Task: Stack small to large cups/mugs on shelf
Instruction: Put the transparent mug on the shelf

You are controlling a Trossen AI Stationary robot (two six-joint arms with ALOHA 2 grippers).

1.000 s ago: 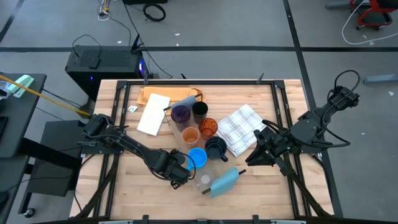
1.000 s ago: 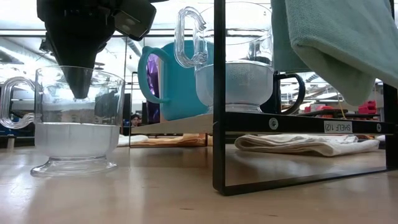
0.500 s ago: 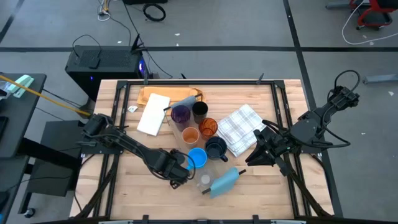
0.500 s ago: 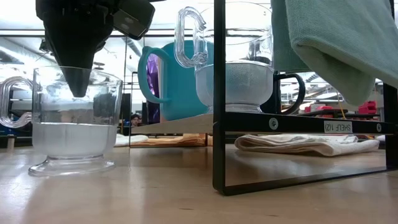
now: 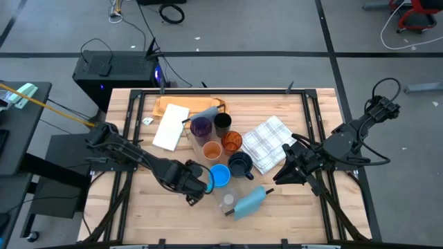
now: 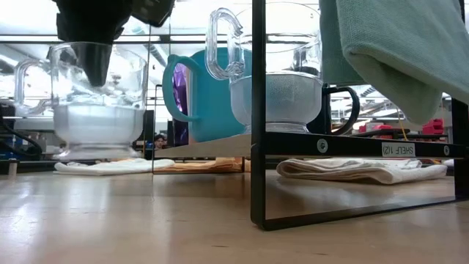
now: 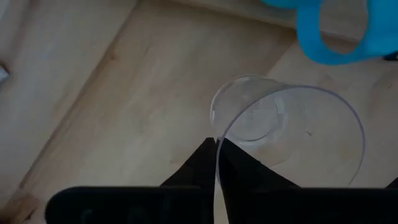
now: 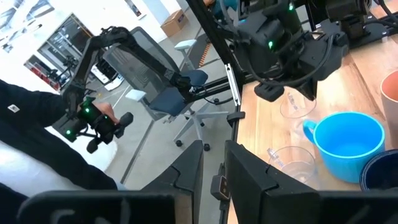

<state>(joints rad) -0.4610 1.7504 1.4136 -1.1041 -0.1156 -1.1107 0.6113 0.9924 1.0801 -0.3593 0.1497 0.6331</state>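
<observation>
My left gripper point(image 5: 194, 188) hangs near the table's front, left of the bright blue mug point(image 5: 219, 175), shut on a clear glass cup point(image 6: 95, 110) with a handle. A second clear glass point(image 5: 228, 201) and the blue mug point(image 6: 209, 95) stand on the shelf point(image 6: 220, 147), whose blue-grey end point(image 5: 250, 201) lies close by. Purple point(image 5: 201, 126), black point(image 5: 222, 123), orange point(image 5: 212, 149) and navy point(image 5: 240, 164) cups stand in rows behind. My right gripper point(image 5: 279, 178) waits slightly open over the table's right side. My left gripper pinches the clear glass cup's wall at the rim point(image 7: 217, 144), one finger inside the cup point(image 6: 94, 70) and one outside. The fingers point down from above. The cup hangs upright below them, its foot point(image 6: 94, 152) clear of the table.
A white checked cloth point(image 5: 270, 142) lies right of the cups. An orange-brown board point(image 5: 181, 106) with a white folded cloth point(image 5: 171, 126) lies at the far left. The shelf's black frame post point(image 6: 258, 110) stands near the front. A person point(image 8: 37, 149) is beyond the table.
My left gripper has gone up and a little toward the table's left edge, still shut on the clear glass cup. The cup stood on the table a second ago and now hangs upright, lifted clear of it.
</observation>
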